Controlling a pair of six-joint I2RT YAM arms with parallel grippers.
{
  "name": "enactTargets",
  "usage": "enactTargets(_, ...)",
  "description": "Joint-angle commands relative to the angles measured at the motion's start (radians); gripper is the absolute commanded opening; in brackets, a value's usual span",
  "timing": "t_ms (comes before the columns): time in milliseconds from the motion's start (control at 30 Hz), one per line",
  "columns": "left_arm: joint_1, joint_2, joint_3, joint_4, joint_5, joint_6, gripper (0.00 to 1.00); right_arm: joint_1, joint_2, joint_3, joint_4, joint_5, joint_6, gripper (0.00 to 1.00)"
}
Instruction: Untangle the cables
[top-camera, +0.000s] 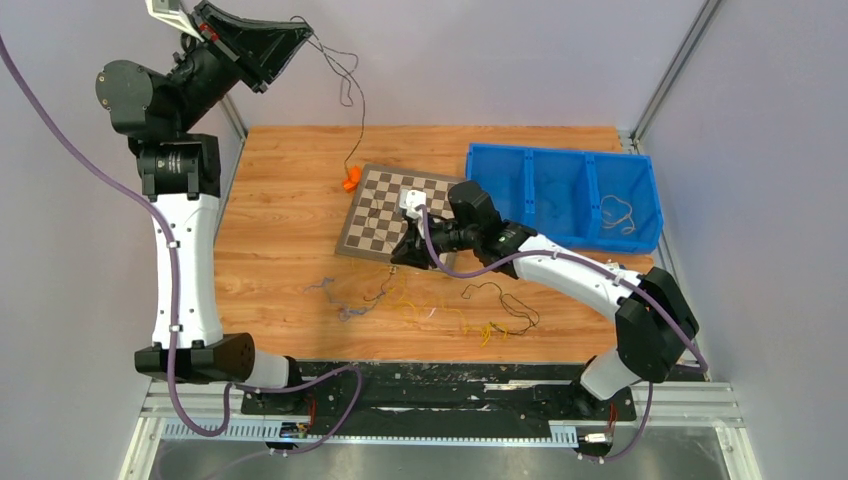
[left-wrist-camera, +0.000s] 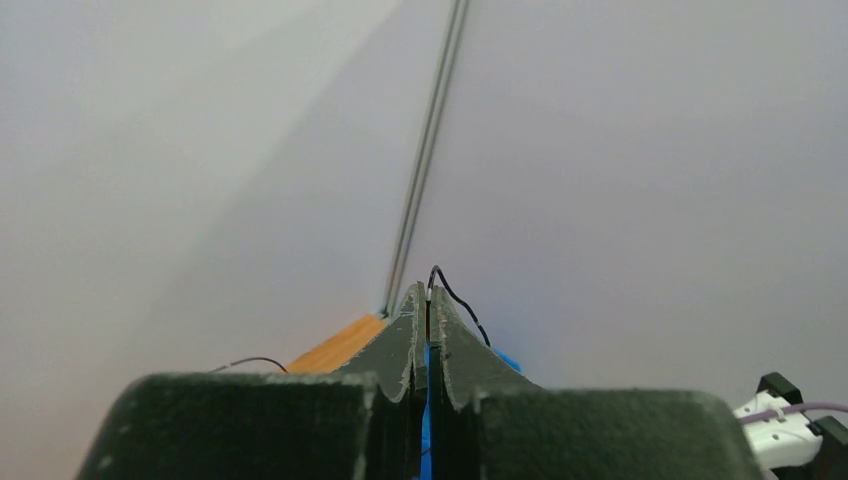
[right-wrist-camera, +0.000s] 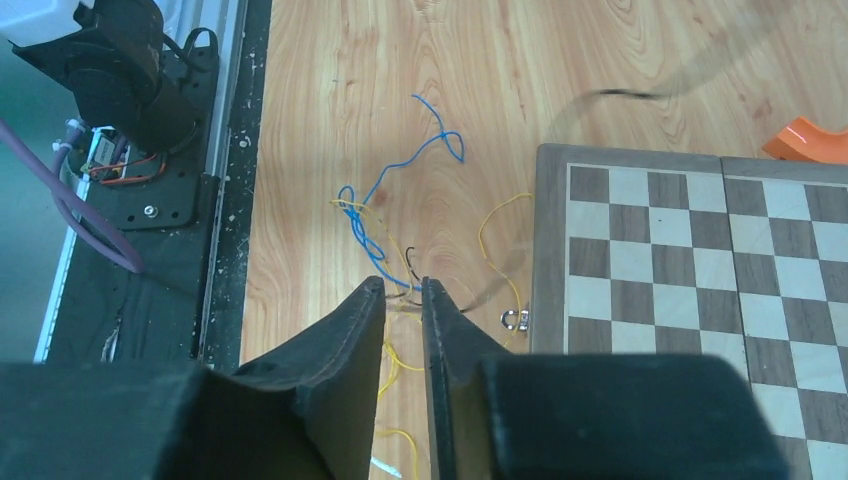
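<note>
Where left pincer (left-wrist-camera: 427, 293) clamps black cable (left-wrist-camera: 458, 300), pinch point hidden.

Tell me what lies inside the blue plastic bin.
The blue plastic bin has three compartments. One thin, curly tan cable lies in the rightmost one; the other two look bare. The right arm covers the left compartment's near corner.

A wooden table (top-camera: 280, 190) with warm orange-brown grain fills the middle of the overhead view. Plain, pale grey-lilac walls (top-camera: 500, 50) enclose it at the back and on both sides. They are evenly lit, with only soft shadows. Slim metal posts (top-camera: 678, 62) stand at the far corners, where the walls meet. A scuffed black strip (top-camera: 450, 385) runs along the table's near edge, with a pale slotted metal rail (top-camera: 400, 428) just below it.
</note>
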Motion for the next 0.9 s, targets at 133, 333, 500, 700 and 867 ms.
enactTargets(133, 0.031, -0.029, -0.023, 0.084, -0.014, -0.056, 0.0, -0.001, 0.016, 0.022, 0.059, 0.017, 0.025, 0.71)
enactTargets(333, 0.031, -0.051, -0.058, 0.088, -0.012, -0.05, 0.0, -0.016, 0.086, 0.062, 0.064, 0.096, 0.06, 0.77)
enactTargets(500, 0.031, -0.074, -0.077, 0.07, -0.015, -0.033, 0.0, -0.038, 0.154, 0.092, 0.071, 0.097, 0.122, 0.74)
enactTargets(700, 0.031, -0.103, -0.084, 0.003, -0.028, 0.032, 0.0, -0.04, 0.196, 0.098, 0.07, 0.026, 0.159, 0.2)
enactTargets(867, 0.03, -0.181, -0.197, -0.282, -0.208, 0.338, 0.0, -0.089, 0.039, 0.074, 0.036, -0.049, 0.198, 0.0)
